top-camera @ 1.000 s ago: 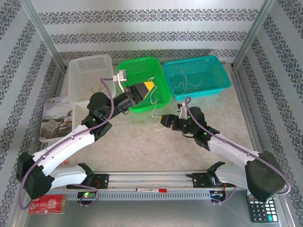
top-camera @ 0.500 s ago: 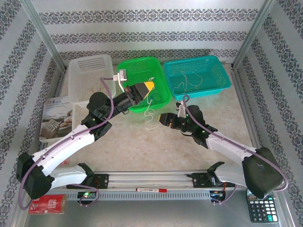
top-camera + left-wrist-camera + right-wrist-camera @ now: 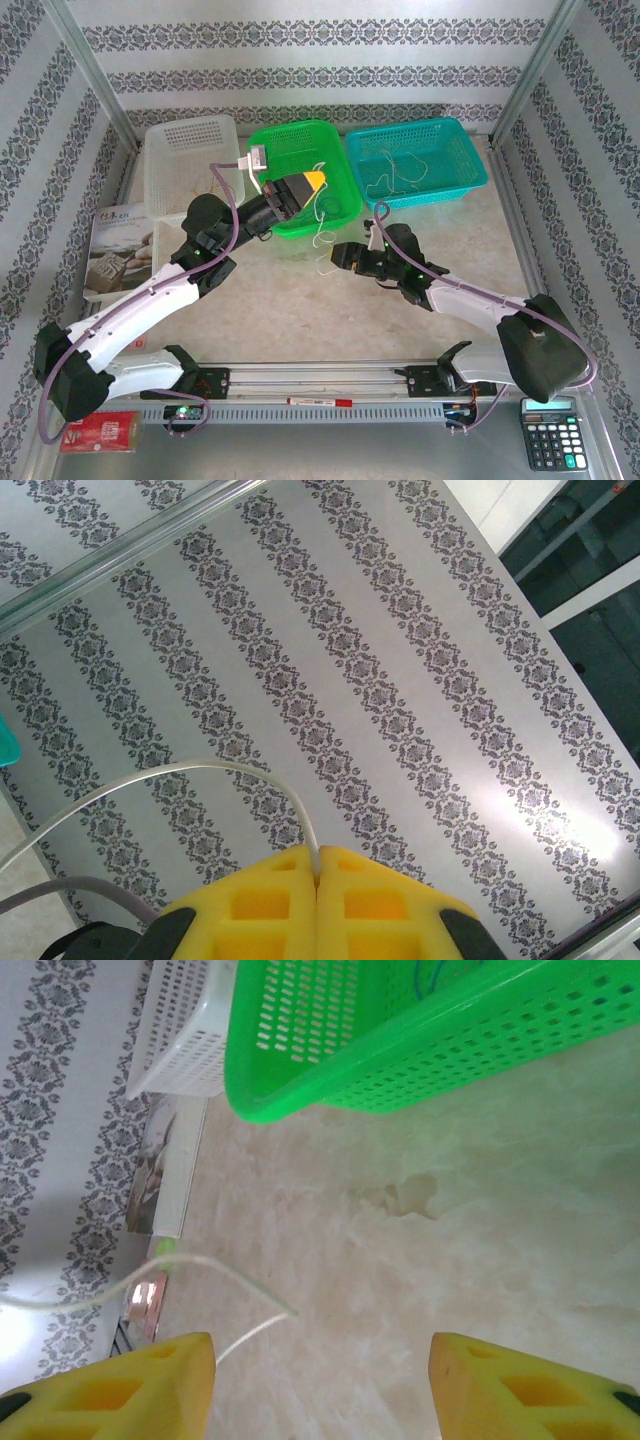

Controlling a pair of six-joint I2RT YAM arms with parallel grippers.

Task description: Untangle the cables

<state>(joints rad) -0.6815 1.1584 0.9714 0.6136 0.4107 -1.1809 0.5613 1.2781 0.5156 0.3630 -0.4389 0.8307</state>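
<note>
Looking down from above, you have the left gripper [image 3: 312, 182] clenched on a thin whitish cable [image 3: 321, 232]. In the left wrist view its blocky yellow pads [image 3: 260, 905], moulded with square recesses, press flush together, and the wire leaves their seam in a smooth arc. The cable hangs in loose curls from over the green lattice basket [image 3: 290, 128] to the marbled beige table [image 3: 300, 310]. Your right gripper [image 3: 337, 256] is released, its pads well apart and low over the table. The cable's free end curves near one pad; whether it touches, you cannot tell. More cables [image 3: 395, 175], fine curled strands, lie in the teal mesh basket [image 3: 478, 172].
</note>
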